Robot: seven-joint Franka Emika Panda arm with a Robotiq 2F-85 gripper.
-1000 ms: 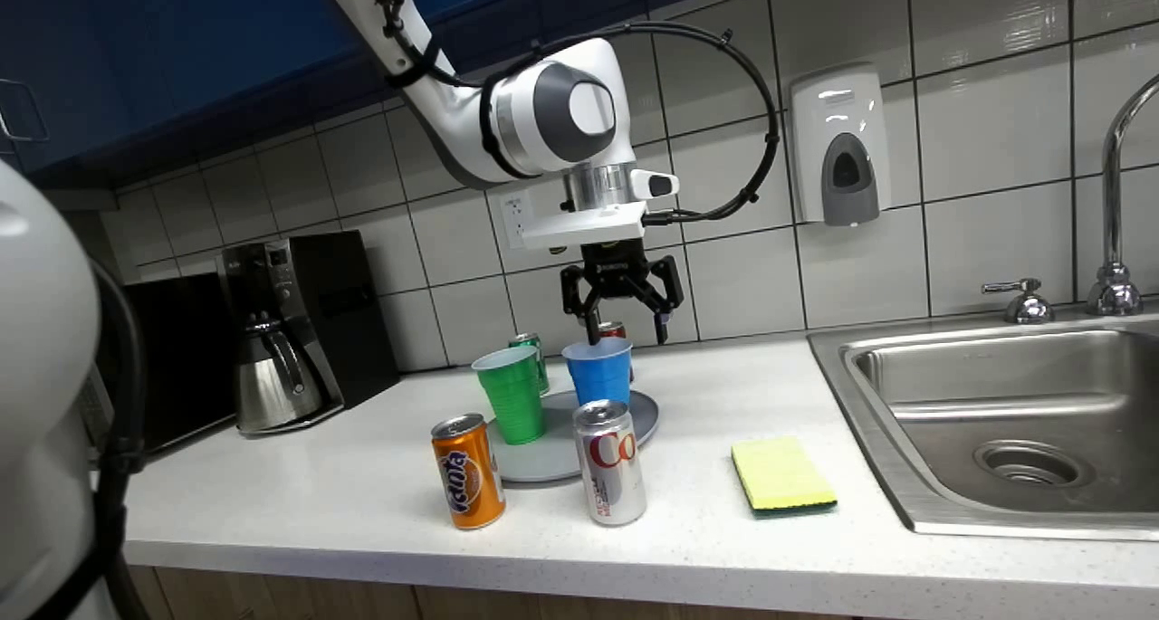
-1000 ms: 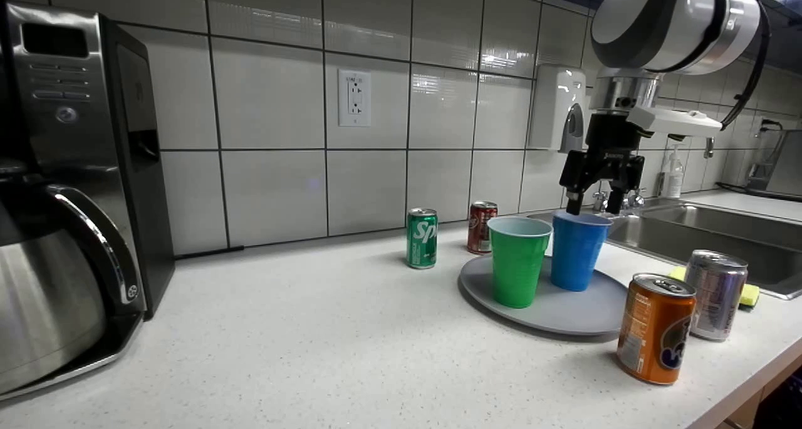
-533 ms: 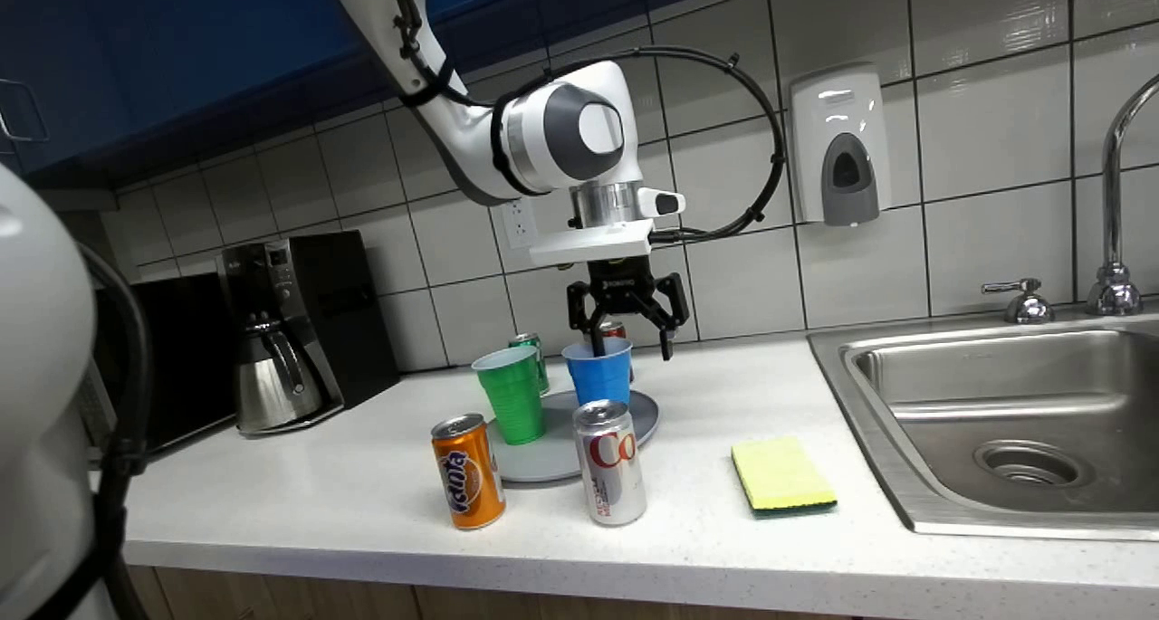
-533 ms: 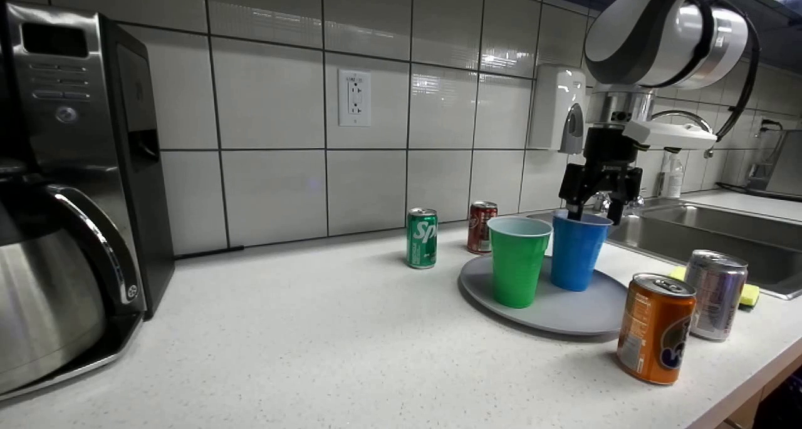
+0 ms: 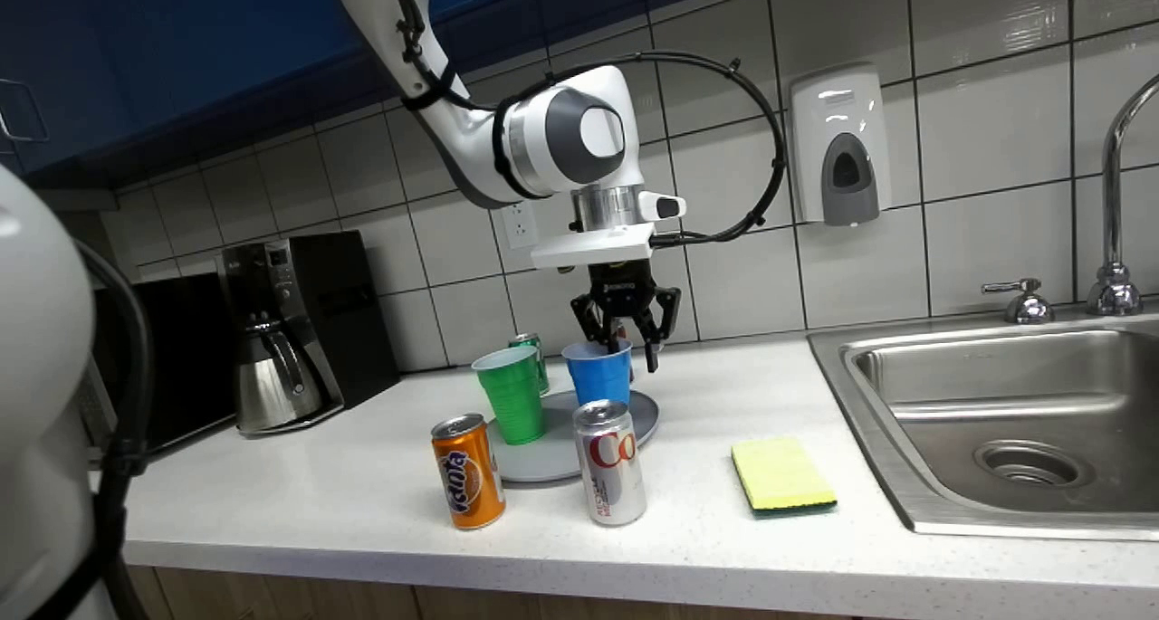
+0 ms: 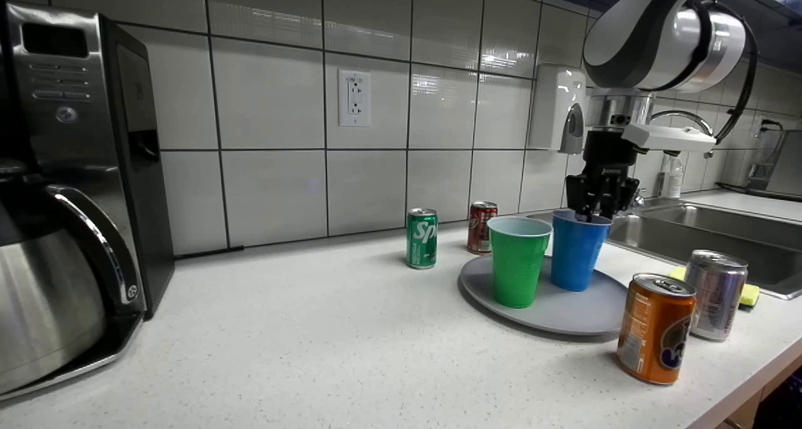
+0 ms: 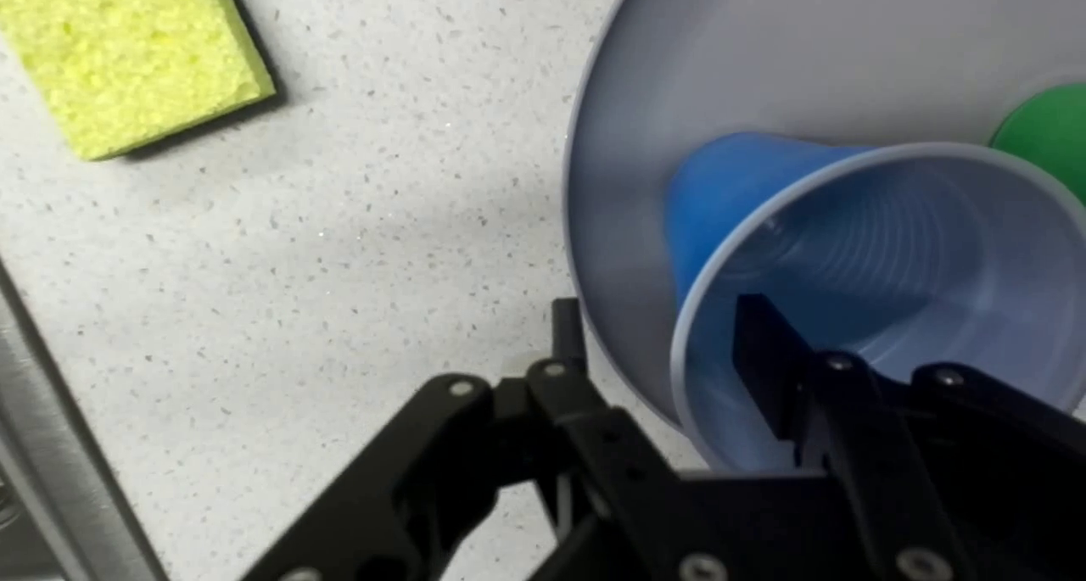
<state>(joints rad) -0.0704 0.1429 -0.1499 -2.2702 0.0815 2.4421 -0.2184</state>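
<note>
A black gripper [image 7: 660, 318] straddled the wall of a blue cup [image 6: 575, 260] on the gray plate [image 6: 545, 317], jaws parted, at an apparent grasping step that next called for closing in.

Blue cup [image 6: 578, 255] is just standing upright on the round gray plate [image 6: 564, 315], kinda toward the edge, mouth up, pale ridged inside, near the green cup [image 6: 519, 266].

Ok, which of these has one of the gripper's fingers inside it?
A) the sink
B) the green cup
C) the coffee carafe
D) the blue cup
D: the wrist view shows one finger of the gripper inside the blue cup, the other outside it.
</note>
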